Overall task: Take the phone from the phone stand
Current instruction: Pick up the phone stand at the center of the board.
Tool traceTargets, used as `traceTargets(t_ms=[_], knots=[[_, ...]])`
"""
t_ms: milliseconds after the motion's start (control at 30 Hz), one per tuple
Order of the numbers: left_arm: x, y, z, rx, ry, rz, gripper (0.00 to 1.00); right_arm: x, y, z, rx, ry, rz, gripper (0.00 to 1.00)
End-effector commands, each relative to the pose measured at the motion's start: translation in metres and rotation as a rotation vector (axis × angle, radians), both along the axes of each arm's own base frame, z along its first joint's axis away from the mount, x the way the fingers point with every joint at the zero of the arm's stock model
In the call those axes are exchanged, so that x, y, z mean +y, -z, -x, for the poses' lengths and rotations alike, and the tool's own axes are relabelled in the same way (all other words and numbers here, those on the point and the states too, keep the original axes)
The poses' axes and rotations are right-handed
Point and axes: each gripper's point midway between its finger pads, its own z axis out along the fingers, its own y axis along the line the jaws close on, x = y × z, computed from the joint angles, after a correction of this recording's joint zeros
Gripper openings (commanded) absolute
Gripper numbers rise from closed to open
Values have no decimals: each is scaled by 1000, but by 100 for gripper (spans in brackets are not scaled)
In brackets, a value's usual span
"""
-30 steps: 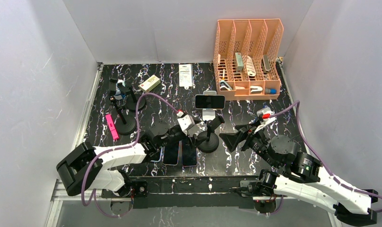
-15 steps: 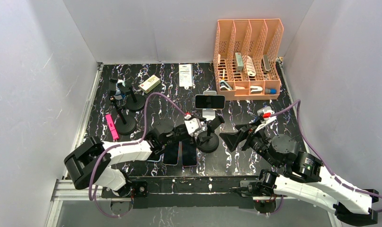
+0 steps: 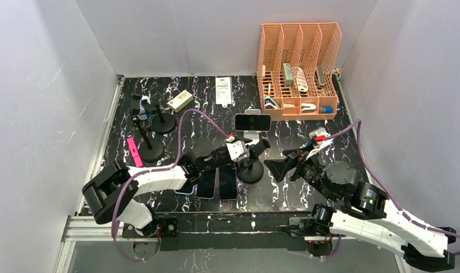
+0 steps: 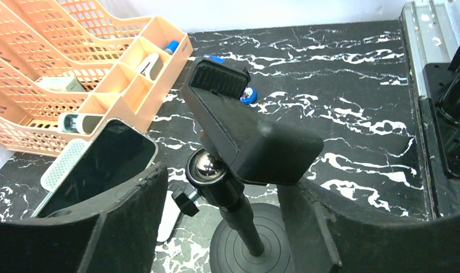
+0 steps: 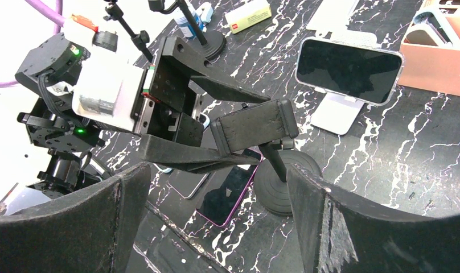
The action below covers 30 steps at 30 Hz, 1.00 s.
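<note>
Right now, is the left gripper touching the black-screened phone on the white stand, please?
Apart: right wrist view shows black marbled tabletop between left gripper and black-screened phone.

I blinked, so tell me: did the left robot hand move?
Yes. The left gripper slid right, and its fingers now sit on either side of the black stand's clamp.

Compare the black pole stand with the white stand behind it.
The black stand has a pole, round base and empty clamp; the white stand is low and holds a phone sideways. The left gripper straddles the black stand; the white stand stands free. Both stand upright.
</note>
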Motion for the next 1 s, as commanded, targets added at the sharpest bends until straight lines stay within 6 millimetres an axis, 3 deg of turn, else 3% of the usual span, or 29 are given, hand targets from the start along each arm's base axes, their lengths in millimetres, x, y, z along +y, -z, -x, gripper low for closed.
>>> traceTargets(t_ms=[0, 633, 800, 900, 967], knots=[[-8, -11, 1, -39, 28, 18, 63, 1, -24, 1, -28, -8, -55, 95], [-10, -19, 3, -32, 35, 40, 23, 1, -25, 1, -25, -10, -59, 95], [-9, -27, 6, -24, 39, 60, 12, 3, -24, 1, -24, -12, -58, 95], [-9, -35, 10, -23, 49, 80, 0, 3, -23, 0, -24, -9, -54, 95], [-9, -44, 13, -27, 57, 99, 0, 2, -24, 0, -26, -8, -54, 95]])
